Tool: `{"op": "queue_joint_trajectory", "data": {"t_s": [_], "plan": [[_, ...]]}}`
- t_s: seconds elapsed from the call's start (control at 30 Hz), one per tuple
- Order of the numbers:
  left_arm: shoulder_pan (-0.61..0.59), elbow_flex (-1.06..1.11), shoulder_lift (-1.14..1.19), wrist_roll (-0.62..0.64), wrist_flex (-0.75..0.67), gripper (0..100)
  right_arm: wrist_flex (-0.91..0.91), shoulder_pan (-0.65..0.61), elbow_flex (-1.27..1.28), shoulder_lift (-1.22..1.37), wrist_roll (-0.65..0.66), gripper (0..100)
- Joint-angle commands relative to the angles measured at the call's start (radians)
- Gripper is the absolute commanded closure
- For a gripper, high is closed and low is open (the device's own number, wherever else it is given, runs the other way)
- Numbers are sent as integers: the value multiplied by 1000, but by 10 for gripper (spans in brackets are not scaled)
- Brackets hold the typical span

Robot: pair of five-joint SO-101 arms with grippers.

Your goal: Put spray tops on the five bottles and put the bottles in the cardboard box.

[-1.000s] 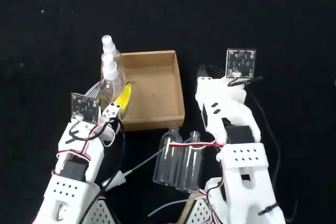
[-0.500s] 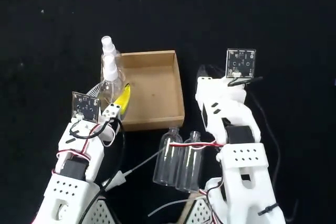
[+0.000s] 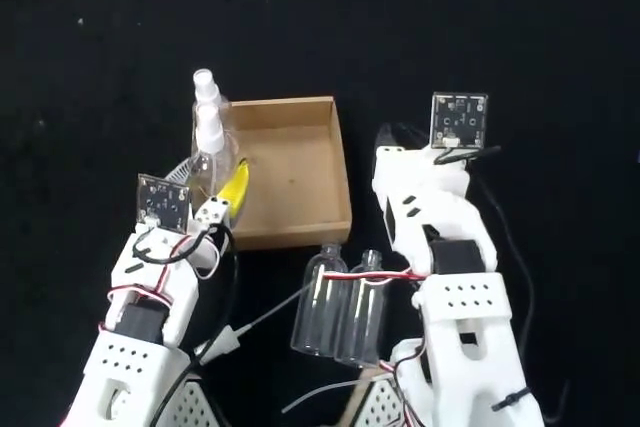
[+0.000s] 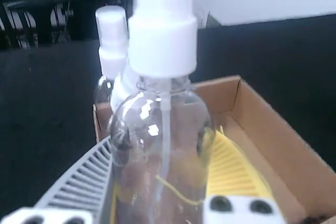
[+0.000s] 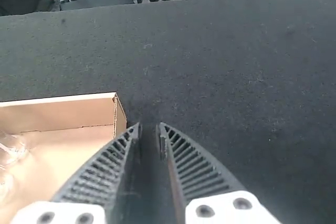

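Clear bottle pinched in left tool at cardboard box edge; right tool pressed together

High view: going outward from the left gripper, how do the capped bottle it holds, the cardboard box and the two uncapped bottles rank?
1. Capped bottle, in the left gripper.
2. Cardboard box, just alongside.
3. Uncapped bottles, near the right arm.

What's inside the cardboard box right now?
Most of the cardboard box floor is bare. Its left edge is hidden by the left end effector, the bottle it holds and a second bottle, so whether either sits inside is unclear.
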Motion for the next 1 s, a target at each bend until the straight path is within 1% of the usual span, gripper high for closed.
{"op": "queue_joint_trajectory", "data": {"t_s": [0.0, 0.1, 0.2, 0.27, 0.37, 0.43, 0.47, 0.53, 0.67, 0.77, 0.8, 0.87, 0.93, 0.97], "plan": [[-2, 18, -9, 11, -63, 970, -28, 14, -2, -15, 3, 967], [-10, -15, -11, 11, -31, 971, -28, 15, -2, -15, 5, 967], [-12, -108, -11, 11, 57, 971, -28, 15, -2, -15, 6, 967], [-12, -202, -11, 28, 176, 971, -28, 15, -2, -15, 6, 967], [-13, -354, -11, 104, 440, 971, -28, 15, -2, -15, 6, 967], [-18, -441, -11, 124, 614, 971, -28, 15, -2, -15, 6, 967], [-36, -478, -11, 127, 677, 971, -28, 14, -2, -15, 6, 967], [-87, -529, -11, 129, 740, 971, -28, 12, -2, -15, 6, 967], [-274, -549, -11, 121, 743, 971, -28, 12, -1, -15, 6, 967], [-404, -507, -9, 120, 733, 971, -28, 12, -1, -15, 6, 967], [-447, -484, -9, 120, 709, 971, -28, 12, -1, -15, 6, 967], [-538, -421, -8, 120, 601, 971, -28, 12, -1, -15, 6, 967], [-624, -332, 2, 115, 417, 971, -28, 12, -1, -15, 6, 967], [-654, -275, 2, 92, 311, 971, -28, 12, -1, -15, 6, 967]]}}
